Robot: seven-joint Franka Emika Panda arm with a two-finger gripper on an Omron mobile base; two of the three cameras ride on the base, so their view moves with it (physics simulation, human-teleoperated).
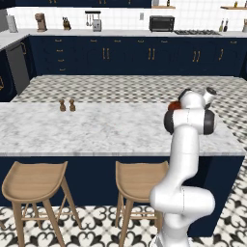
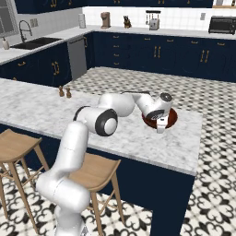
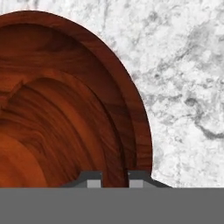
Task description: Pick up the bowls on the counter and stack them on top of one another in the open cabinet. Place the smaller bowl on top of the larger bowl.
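Marble counter (image 2: 138, 138) carries two reddish-brown bowls, the smaller nested in the larger, near its far right end, and the white arm reaches forward and down over them. In the right base view the end effector (image 2: 161, 127) points down at the near rim of the bowls, with the arm's wrist covering most of the bowls' middle. In the left base view just a sliver of the bowls (image 1: 172, 105) peeks out at the left of the arm's upper joints. The hand view looks straight down on the bowls' wood-grained insides, with the larger one's curved rim sweeping from top left to bottom centre and veined marble (image 3: 188, 87) to the right. The two dark fingertips (image 3: 93, 180) stand close together at the bottom of that view, one inside the smaller bowl and the other over the larger bowl's rim, so the jaws straddle the smaller bowl's rim with a narrow gap; whether they already press on it I cannot tell. Two small brown shakers (image 1: 67, 105) stand side by side on the counter, well apart from the bowls, toward the left. Wooden stools (image 1: 34, 185) sit under the counter's near edge.
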